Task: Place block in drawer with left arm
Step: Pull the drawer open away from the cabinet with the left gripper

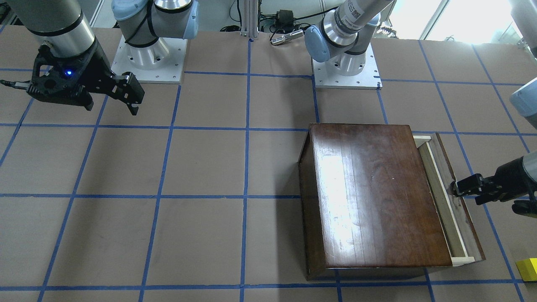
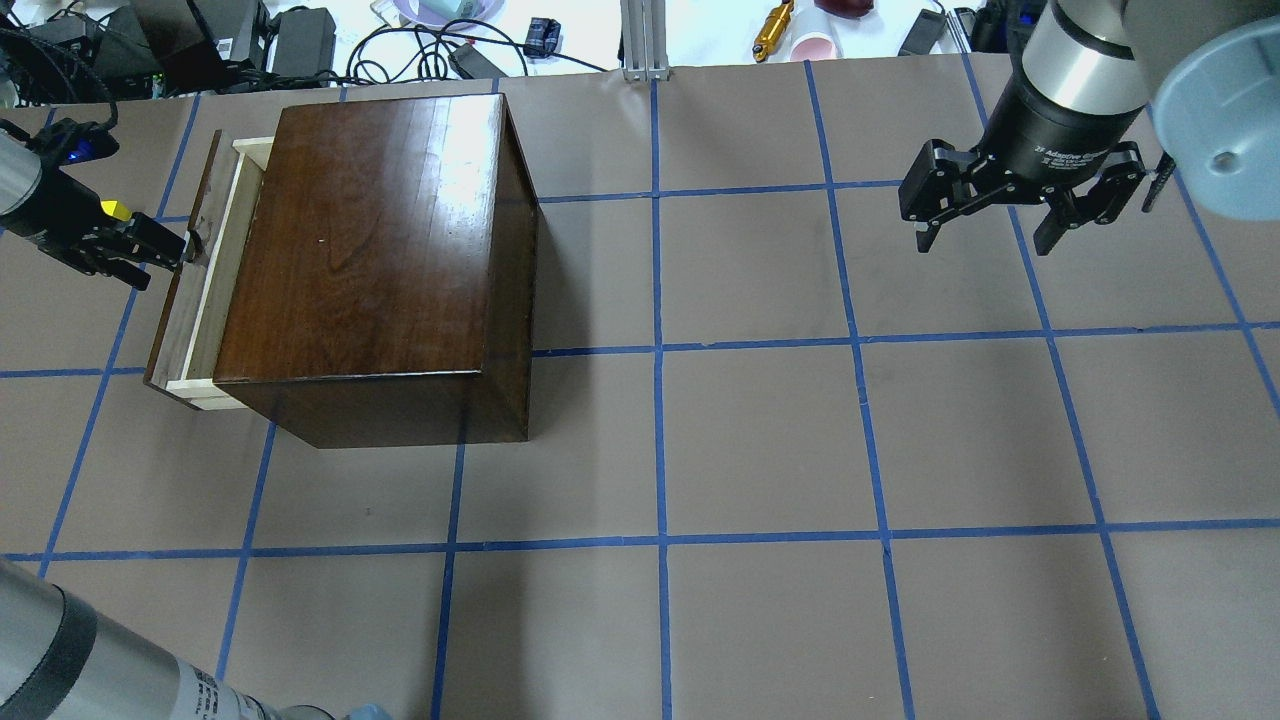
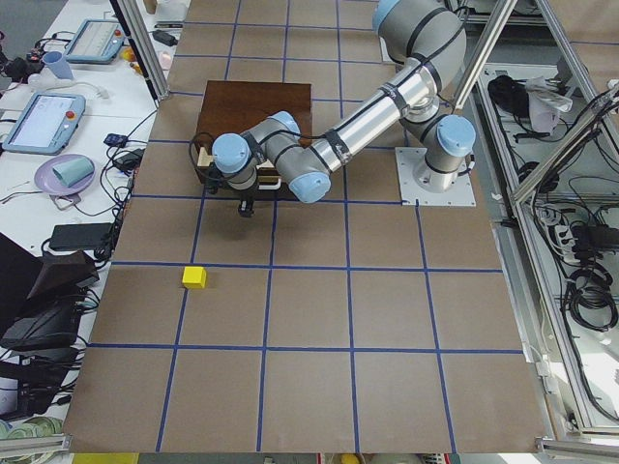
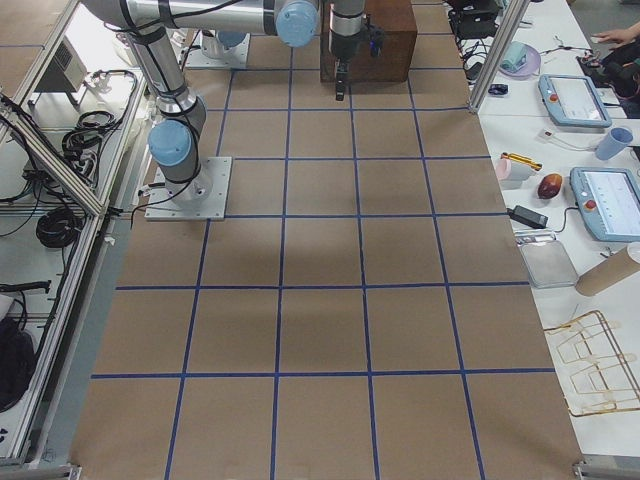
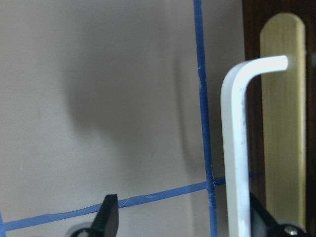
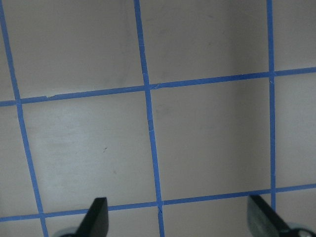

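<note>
The glossy dark-brown box stands on the table's left half in the overhead view. Its drawer is pulled partly out, showing a strip of pale wood. My left gripper is at the drawer's dark front panel. In the left wrist view its fingers stand wide apart, with the metal pull between them, close to the right-hand finger. The yellow block lies on the table beyond the drawer front, apart from the gripper; it also shows in the left side view. My right gripper is open and empty, high over the table's right half.
The table is brown paper with a blue tape grid. Cables, chargers and small objects lie along its far edge. The two arm bases are bolted near the robot's side.
</note>
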Available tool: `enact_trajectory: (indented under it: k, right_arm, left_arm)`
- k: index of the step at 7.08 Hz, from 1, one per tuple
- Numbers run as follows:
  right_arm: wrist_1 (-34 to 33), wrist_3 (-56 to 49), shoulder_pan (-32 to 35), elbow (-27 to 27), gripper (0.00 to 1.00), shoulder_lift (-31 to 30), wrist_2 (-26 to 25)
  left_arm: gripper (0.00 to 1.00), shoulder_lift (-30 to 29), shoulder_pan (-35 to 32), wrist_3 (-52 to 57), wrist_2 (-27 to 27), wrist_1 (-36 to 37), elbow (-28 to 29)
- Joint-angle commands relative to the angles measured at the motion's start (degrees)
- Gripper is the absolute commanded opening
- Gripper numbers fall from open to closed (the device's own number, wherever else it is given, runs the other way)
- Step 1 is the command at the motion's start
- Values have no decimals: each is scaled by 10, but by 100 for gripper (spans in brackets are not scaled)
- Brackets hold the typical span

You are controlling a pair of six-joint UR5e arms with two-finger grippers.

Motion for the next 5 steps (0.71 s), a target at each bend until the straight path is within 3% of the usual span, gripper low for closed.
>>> enact_trajectory:
  k: [1,5]
  right_arm:
    - [0,0,0,0,100,0,0]
    - [0,0,0,0,100,0,0]
  left_arm:
    - [87,0,5,3,14,1,1]
    - [87,-2,18,17,15,1,2]
